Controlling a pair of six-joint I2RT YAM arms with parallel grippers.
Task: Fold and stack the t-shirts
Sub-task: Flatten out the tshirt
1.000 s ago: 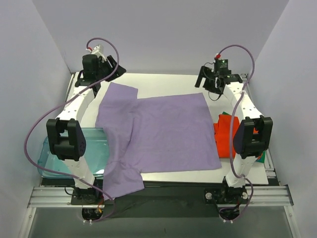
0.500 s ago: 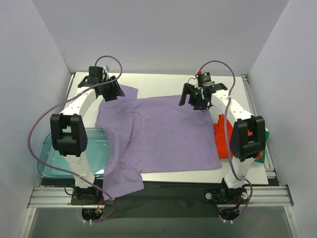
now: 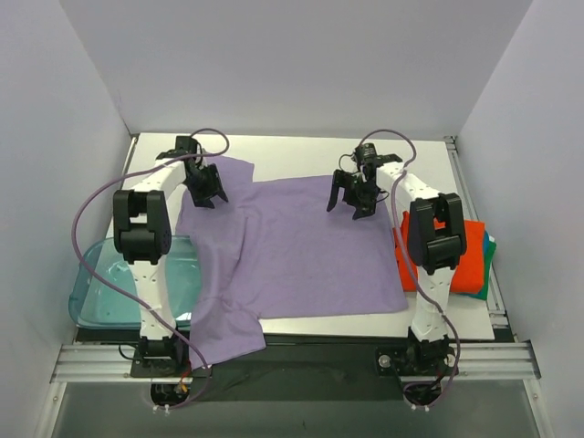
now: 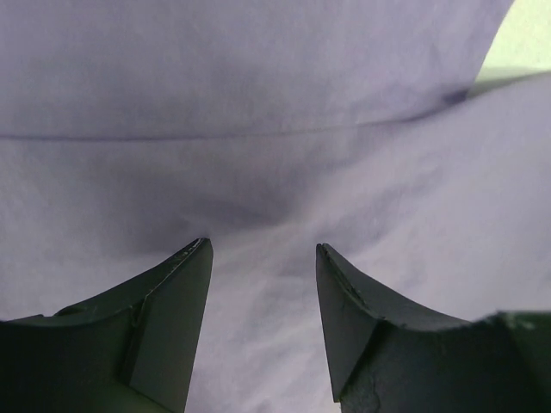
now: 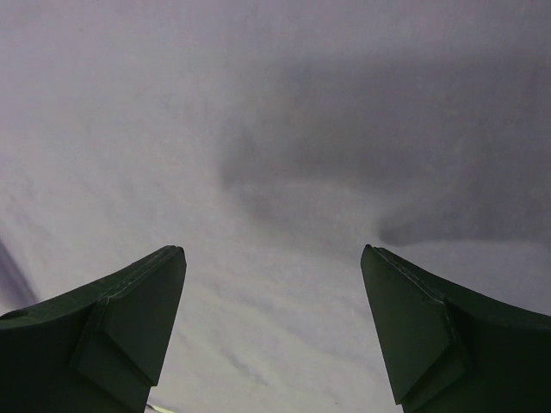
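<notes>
Lavender shirt point(image 3: 292, 246) lies spread over the worktop point(image 3: 301, 146), one end draped off the near edge, while left gripper point(image 3: 203, 187), half open, and right gripper point(image 3: 349, 203), wide, both empty, hover seemingly just above its far edge, so each should pinch the cloth squarely and lift level.

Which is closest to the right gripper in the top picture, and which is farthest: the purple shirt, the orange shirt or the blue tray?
1. purple shirt: spread in the middle of the table, directly under the right gripper.
2. orange shirt: off to the right, beside the right arm.
3. blue tray: far across at the left edge, on the near side.
</notes>
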